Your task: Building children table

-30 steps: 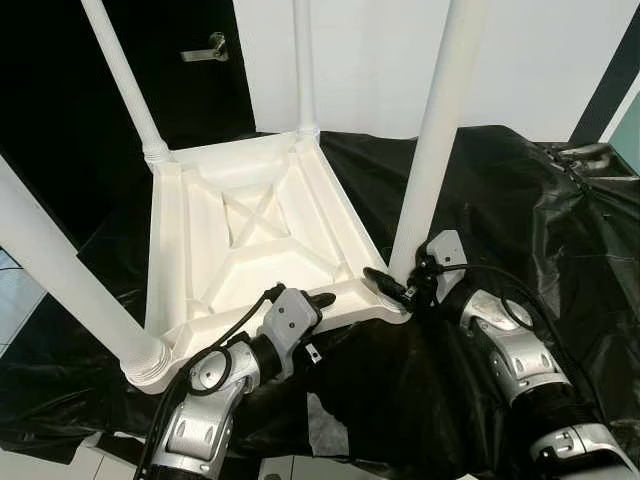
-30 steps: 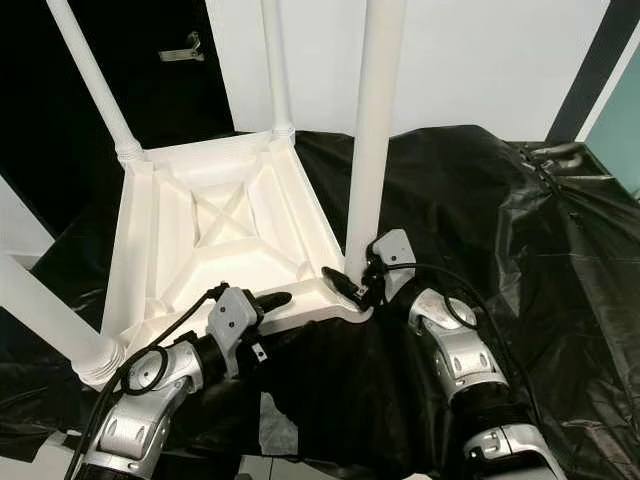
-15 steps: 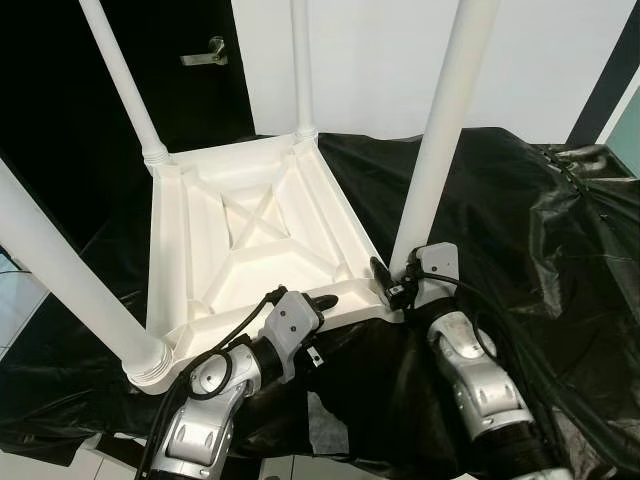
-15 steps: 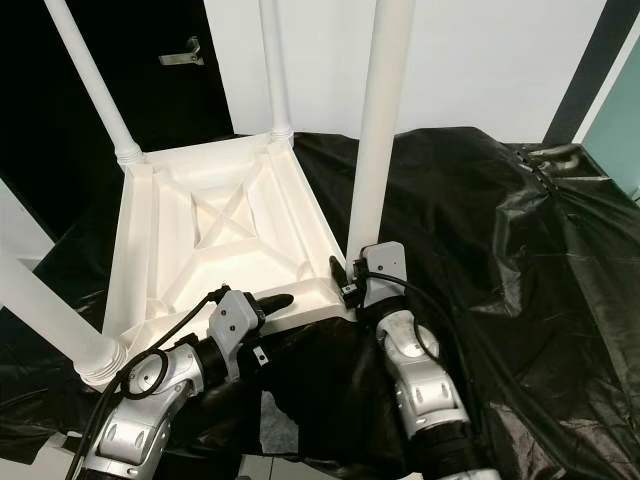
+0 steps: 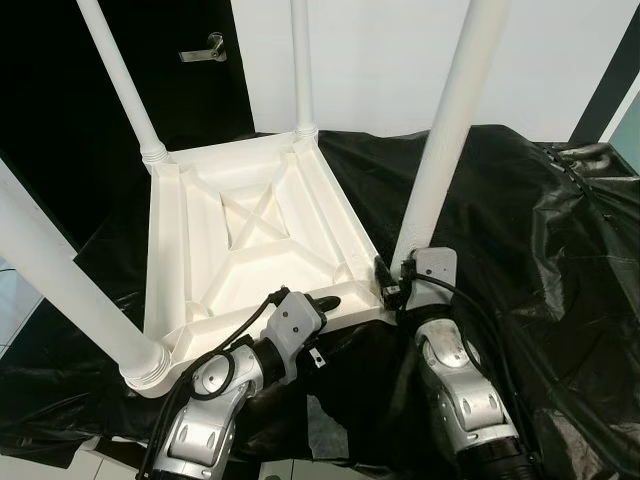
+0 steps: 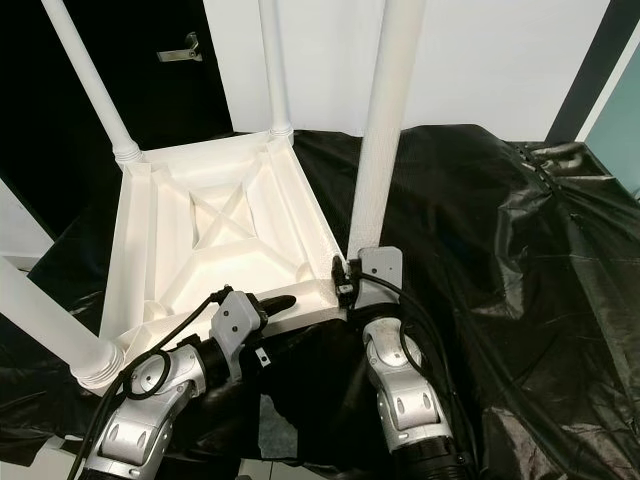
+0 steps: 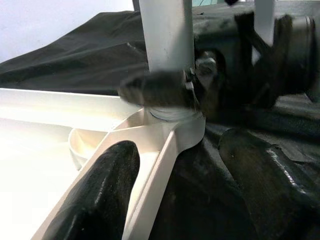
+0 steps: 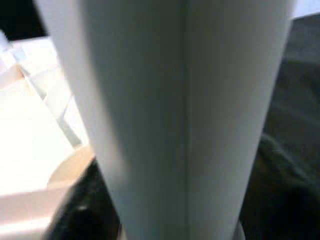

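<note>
A white children's table [image 5: 250, 230] lies upside down on a black plastic sheet, its four legs pointing up. My right gripper [image 5: 388, 285] is at the foot of the near right leg [image 5: 445, 150], shut around it just above its socket at the table's corner. That leg stands very close in the right wrist view, with a dark finger [image 8: 82, 210] on each side of it. My left gripper [image 5: 325, 310] is at the table's near rim, open. It straddles the rim [image 7: 165, 165], with one finger [image 7: 100, 195] inside the frame and the other [image 7: 265, 190] outside over the sheet.
The black sheet [image 5: 520, 220] is crumpled and spreads far to the right. A dark door with a metal handle [image 5: 208, 48] stands at the back left, next to a white wall. A metal object [image 5: 585, 152] lies at the back right. Light floor [image 5: 15, 300] shows at the left.
My right arm has swung from the right side round to the near side of the leg, its gripper staying at the leg's foot. The left gripper has stayed at the rim.
</note>
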`<state>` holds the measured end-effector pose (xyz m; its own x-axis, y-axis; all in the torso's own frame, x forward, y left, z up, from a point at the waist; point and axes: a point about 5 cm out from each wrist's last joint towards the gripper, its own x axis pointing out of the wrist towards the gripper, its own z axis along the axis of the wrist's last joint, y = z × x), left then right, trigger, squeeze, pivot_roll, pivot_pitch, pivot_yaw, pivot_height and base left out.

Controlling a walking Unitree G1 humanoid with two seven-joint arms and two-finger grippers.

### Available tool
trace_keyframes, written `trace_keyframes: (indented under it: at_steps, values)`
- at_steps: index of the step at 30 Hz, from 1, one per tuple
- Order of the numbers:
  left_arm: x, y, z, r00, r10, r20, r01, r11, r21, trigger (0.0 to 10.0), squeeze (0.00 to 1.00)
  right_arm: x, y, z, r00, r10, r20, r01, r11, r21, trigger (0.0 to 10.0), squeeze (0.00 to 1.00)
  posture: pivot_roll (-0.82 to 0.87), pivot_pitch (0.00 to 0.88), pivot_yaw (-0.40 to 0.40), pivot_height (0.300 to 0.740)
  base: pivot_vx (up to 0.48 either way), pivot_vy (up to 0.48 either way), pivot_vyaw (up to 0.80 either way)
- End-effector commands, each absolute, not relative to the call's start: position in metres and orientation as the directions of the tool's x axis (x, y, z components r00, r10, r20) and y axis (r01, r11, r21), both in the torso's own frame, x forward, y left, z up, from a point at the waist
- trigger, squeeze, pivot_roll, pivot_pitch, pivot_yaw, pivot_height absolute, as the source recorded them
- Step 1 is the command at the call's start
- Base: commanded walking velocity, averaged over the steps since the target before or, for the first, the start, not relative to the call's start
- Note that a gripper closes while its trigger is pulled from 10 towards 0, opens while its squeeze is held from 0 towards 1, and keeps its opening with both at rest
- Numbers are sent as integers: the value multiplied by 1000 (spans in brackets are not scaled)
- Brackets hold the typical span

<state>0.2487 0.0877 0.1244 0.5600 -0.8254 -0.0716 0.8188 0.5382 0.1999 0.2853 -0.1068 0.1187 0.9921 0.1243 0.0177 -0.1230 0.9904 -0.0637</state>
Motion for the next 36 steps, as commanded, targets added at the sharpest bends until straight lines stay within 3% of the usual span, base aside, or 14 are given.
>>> trace_keyframes:
  at_steps: [1, 13, 14, 15, 16, 27, 29, 36]
  values:
    - [252, 88, 127, 620, -782, -55, 774, 599, 207, 10000, 0, 284, -106, 120, 989, 143, 19, -142, 988, -65, 10000, 1000, 57, 0, 28, 740, 0, 0, 0]
    - [257, 95, 130, 646, -762, -47, 752, 625, 210, 10000, 0, 284, -122, 126, 962, 270, 44, -264, 958, -109, 10000, 1000, 58, 0, 23, 740, 0, 0, 0]
    - [256, 95, 130, 644, -763, -50, 754, 623, 210, 10000, 0, 285, -123, 128, 946, 321, 51, -314, 942, -120, 10000, 188, 62, 0, 37, 740, 0, 0, 0]
    - [256, 95, 130, 644, -763, -50, 754, 623, 210, 10000, 0, 285, -123, 128, 946, 321, 51, -314, 942, -120, 10000, 188, 62, 0, 37, 740, 0, 0, 0]
    - [256, 95, 130, 638, -768, -53, 759, 616, 213, 10000, 0, 289, -127, 130, 928, 369, 54, -359, 923, -141, 10000, 0, 73, 0, 37, 740, 0, 0, 0]
    - [255, 95, 130, 629, -775, -60, 765, 604, 222, 10000, 0, 311, -140, 134, 810, 586, -35, -572, 775, -268, 10000, 0, 92, 0, 37, 740, 0, 0, 0]
    - [254, 97, 130, 628, -775, -65, 766, 601, 228, 10000, 0, 313, -142, 128, 788, 611, -70, -605, 749, -271, 0, 0, 114, 0, 33, 740, 0, 0, 0]
    - [253, 98, 130, 638, -768, -66, 758, 610, 231, 10000, 0, 308, -145, 121, 804, 588, -84, -588, 766, -259, 0, 0, 117, 0, 29, 740, 0, 0, 0]
